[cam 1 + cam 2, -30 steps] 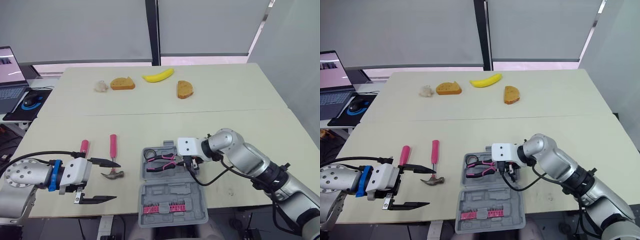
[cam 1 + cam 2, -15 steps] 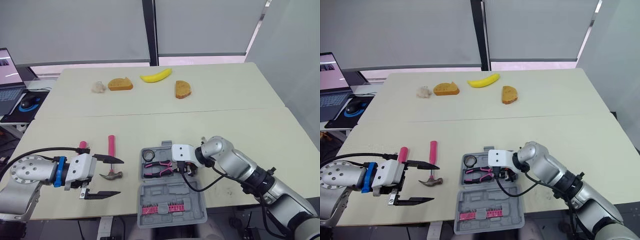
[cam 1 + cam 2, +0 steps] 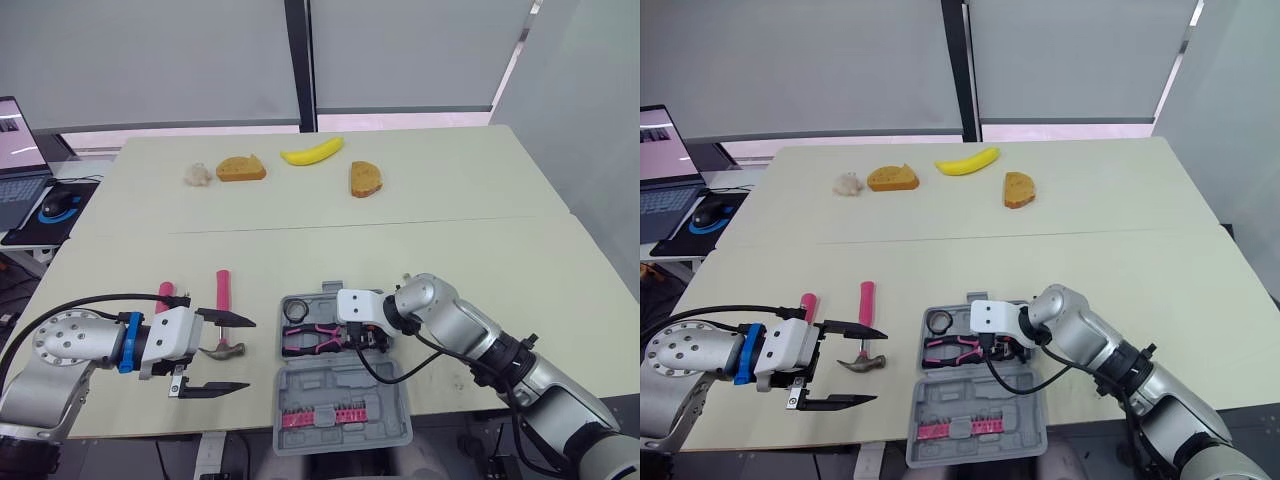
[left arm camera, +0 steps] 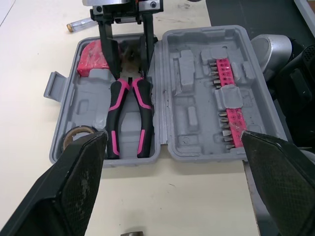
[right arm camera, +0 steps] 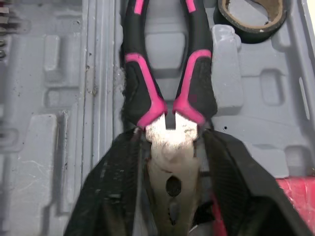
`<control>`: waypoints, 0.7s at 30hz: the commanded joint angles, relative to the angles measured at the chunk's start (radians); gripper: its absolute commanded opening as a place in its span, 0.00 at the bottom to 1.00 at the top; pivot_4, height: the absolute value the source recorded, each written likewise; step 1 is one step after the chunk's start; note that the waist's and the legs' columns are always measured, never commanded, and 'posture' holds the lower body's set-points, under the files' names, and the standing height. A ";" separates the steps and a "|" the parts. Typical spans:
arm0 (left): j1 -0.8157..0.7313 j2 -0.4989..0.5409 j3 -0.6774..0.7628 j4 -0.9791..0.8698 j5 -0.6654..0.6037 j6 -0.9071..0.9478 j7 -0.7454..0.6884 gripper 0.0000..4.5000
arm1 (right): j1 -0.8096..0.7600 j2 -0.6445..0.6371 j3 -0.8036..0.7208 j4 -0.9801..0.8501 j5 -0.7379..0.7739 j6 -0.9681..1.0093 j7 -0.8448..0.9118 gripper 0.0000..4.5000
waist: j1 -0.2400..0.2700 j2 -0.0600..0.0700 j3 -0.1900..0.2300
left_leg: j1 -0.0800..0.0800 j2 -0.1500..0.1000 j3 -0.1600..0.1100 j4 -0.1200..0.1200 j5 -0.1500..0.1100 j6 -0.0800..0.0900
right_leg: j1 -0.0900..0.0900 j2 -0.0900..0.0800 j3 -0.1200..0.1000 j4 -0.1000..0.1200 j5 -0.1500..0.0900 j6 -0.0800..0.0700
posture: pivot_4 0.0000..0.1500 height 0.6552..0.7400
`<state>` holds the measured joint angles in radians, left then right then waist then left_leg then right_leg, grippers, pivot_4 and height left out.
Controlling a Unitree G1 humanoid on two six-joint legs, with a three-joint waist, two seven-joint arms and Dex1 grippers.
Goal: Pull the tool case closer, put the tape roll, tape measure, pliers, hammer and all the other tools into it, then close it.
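Two pale tables (image 3: 480, 250) stand pushed together with a seam between them, in a room with grey roller blinds (image 3: 150, 60) drawn behind. The open tool case (image 3: 340, 385) lies at the near edge, directly under the right gripper (image 3: 360, 338). That gripper reaches down into the tray half, and its fingers (image 5: 118, 191) press against both sides of the steel head of the pliers (image 3: 312, 340). The pliers lie flat in their moulded recess, the pink and black handles pointing away from the gripper. Just past the handles, in the tray's corner, lies the tape roll (image 4: 78, 135). A red tape measure (image 4: 91, 56) sits in the tray right beside the gripper's fingers. A pink strip of bits (image 3: 322, 415) is clipped in the lid half.

The left gripper (image 3: 228, 354) hangs spread wide and empty, near the case and aimed towards it. The hammer (image 3: 222, 300) lies on the table close by, its steel head next to the open fingers. A pink-handled screwdriver (image 3: 165, 292) lies just beyond the hammer, alongside that gripper's wrist.

Well away from both grippers, the far table carries a banana (image 3: 312, 152), two slices of bread (image 3: 243, 167) and a small pale lump (image 3: 198, 174). Off to the left gripper's side, a laptop (image 3: 15, 150) and a mouse (image 3: 55, 205) sit on a separate desk.
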<state>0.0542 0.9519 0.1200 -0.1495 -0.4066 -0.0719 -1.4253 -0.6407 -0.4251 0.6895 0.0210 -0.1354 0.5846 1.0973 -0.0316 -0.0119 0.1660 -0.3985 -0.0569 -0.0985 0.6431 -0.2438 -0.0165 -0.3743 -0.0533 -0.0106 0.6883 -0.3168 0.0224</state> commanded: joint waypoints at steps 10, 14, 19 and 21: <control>0.007 0.003 0.010 -0.018 -0.007 -0.009 0.011 1.00 | -0.005 0.035 -0.142 -0.128 0.131 -0.080 0.017 0.67 | 0.000 0.000 0.000 | 0.000 0.000 0.000 0.000 0.000 0.000 | 0.000 0.000 0.000 0.000 0.000 0.000 | 1.00 1.00; 0.004 0.005 0.009 -0.014 -0.006 -0.010 0.008 1.00 | 0.018 0.063 -0.112 -0.072 0.112 -0.151 -0.008 0.44 | 0.000 0.000 0.000 | 0.000 0.000 0.000 0.000 0.000 0.000 | 0.000 0.000 0.000 0.000 0.000 0.000 | 1.00 1.00; 0.002 0.006 0.007 -0.012 -0.003 -0.011 0.006 1.00 | 0.047 0.098 -0.052 0.004 0.063 -0.217 -0.039 0.20 | 0.002 0.000 0.000 | 0.000 -0.001 0.000 0.000 0.000 0.000 | 0.000 -0.001 0.000 0.000 0.000 0.000 | 1.00 1.00; 0.003 0.005 0.006 -0.014 -0.003 -0.010 0.008 1.00 | 0.051 0.105 -0.036 0.027 0.047 -0.233 -0.044 0.10 | 0.001 0.000 0.000 | 0.000 -0.001 0.000 0.000 0.000 0.000 | 0.000 0.000 0.000 0.000 0.000 0.000 | 1.00 1.00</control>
<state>0.0600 0.9521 0.1200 -0.1508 -0.4064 -0.0731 -1.4150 -0.5861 -0.3275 0.6538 0.0554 -0.0789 0.3811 1.0620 -0.0308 -0.0119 0.1660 -0.3984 -0.0574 -0.0987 0.6435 -0.2438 -0.0166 -0.3744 -0.0535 -0.0105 0.6889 -0.3168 0.0224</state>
